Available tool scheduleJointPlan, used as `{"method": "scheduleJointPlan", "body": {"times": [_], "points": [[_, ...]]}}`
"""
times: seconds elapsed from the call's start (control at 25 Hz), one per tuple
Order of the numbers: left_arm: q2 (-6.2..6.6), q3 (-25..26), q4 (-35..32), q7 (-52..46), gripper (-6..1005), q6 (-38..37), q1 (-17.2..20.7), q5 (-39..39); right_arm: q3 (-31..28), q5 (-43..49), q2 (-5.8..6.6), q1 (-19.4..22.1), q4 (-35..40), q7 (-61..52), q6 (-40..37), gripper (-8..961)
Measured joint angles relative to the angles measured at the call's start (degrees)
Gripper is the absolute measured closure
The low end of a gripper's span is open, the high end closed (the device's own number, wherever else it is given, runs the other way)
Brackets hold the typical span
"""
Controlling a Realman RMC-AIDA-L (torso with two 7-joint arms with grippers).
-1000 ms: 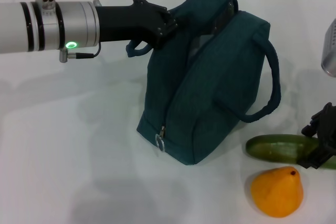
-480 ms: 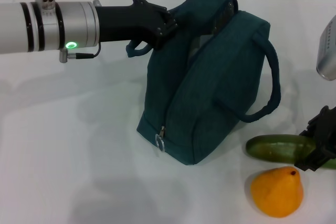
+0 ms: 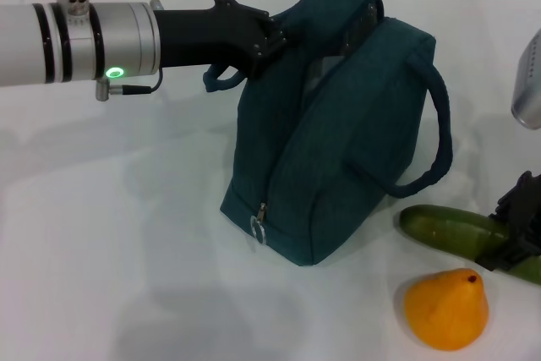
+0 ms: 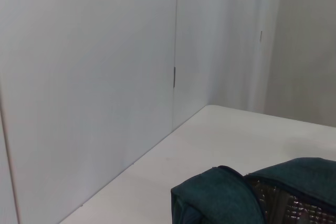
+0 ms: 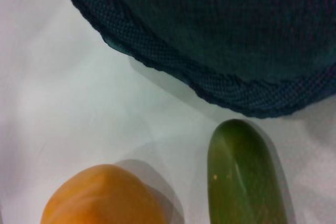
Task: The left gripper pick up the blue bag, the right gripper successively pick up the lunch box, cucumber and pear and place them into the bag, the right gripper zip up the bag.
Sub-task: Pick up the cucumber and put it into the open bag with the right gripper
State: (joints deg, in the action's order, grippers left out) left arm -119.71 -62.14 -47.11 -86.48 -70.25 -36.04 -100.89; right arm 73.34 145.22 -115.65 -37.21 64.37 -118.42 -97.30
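Observation:
The blue bag [image 3: 338, 141] stands on the white table, its top edge held up by my left gripper [image 3: 269, 40], which is shut on the fabric beside one handle. Its zipper with the silver ring pull [image 3: 257, 227] faces me. The bag's top also shows in the left wrist view [image 4: 231, 198]. The cucumber [image 3: 448, 227] lies tilted to the right of the bag, and my right gripper [image 3: 507, 238] is closing around its right end. The pear [image 3: 445, 309] sits just in front of it. In the right wrist view, the cucumber [image 5: 244, 177] and pear [image 5: 105, 195] lie below the bag. The lunch box is hidden.
The bag's second loop handle [image 3: 439, 133] hangs out to the right, close above the cucumber. White table [image 3: 110, 234] stretches to the left of the bag and in front of it. A pale wall [image 4: 89, 77] runs along the table's far side.
The cucumber has tilted, its left end rising toward the bag, and my right gripper has shifted slightly with it. The left arm, bag and pear have stayed put.

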Motion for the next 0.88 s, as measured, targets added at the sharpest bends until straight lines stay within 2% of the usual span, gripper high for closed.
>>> {"method": "scheduleJointPlan", "body": {"times": [0.12,0.28,0.52,0.72,0.88], "points": [[0.0,0.0,0.0,0.0,956,-0.1,0.0,0.0,-0.7,-0.7,0.12,0.6,0.7,0.3,-0.1,380],[0.0,0.0,0.0,0.0,956,-0.2,0.2,0.0,-4.0,-3.7,0.34,3.9,5.5,2.4,-2.7,406],[0.0,0.0,0.0,0.0,956,-0.2,0.5,0.0,-18.6,-8.7,0.53,9.4,9.9,10.1,-9.1,405],[0.0,0.0,0.0,0.2,955,-0.1,0.5,0.1,-32.8,-9.0,0.71,12.3,9.5,13.5,-9.2,405],[0.0,0.0,0.0,0.4,955,-0.1,0.5,0.4,-40.6,-12.0,0.46,13.5,8.4,14.2,-6.8,405]]}}
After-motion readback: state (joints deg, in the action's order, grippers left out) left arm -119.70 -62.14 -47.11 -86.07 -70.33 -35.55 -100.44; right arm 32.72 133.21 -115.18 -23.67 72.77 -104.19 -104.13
